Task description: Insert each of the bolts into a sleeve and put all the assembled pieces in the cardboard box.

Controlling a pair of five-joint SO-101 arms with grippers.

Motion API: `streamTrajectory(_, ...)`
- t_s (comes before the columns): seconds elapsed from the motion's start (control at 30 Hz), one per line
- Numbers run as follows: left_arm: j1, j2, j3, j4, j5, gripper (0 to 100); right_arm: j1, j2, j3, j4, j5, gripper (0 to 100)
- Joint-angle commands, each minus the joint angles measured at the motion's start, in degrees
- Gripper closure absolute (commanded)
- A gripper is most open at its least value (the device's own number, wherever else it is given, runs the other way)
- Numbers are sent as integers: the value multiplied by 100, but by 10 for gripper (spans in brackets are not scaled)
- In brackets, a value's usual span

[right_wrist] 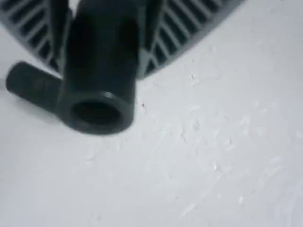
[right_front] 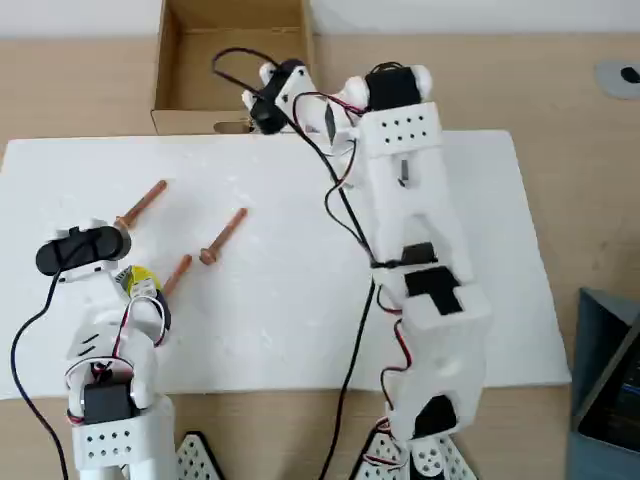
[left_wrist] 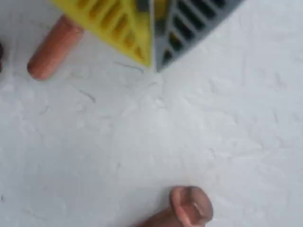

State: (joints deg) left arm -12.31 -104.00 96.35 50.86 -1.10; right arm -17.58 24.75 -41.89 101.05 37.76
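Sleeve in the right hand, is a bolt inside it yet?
Empty: the sleeve shows only a dark hollow at its open end.

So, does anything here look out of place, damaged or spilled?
Nothing stands out. Three bolts lie flat on the white board, the cardboard box stands upright, and the right pincer holds a black sleeve.

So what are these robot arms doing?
The right gripper holds a dark sleeve over the white board, another sleeve lying behind it. The left gripper sits shut beside one bolt. All three bolts lie bare on the board, none sleeved yet. The cardboard box stands past the board's far edge.
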Motion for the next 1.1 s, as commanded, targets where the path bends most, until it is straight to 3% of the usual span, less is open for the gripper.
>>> streamTrajectory(0.0, 0, -31, 70, 18, -44, 998, 75, -840, -233, 132, -325, 988)
streamTrajectory(0.33, -53, -4, -70, 88, -53, 998, 198, -3512, 2202, 114, -976, 988)
streamTrajectory(0.53, -9, 4, -941, 905, -79, 998, 831, -5174, 4277, -44, -1257, 988)
streamTrajectory(0.67, 0, 4, -1354, 1327, -545, 998, 1297, -6088, 5455, -264, -1415, 988)
streamTrajectory(0.9, -9, 92, -1978, 1732, -677, 998, 1842, -7407, 6554, -466, -2180, 988)
streamTrajectory(1.07, 0, 1121, -2646, 1723, -791, 998, 2264, -8013, 7257, -730, -2593, 988)
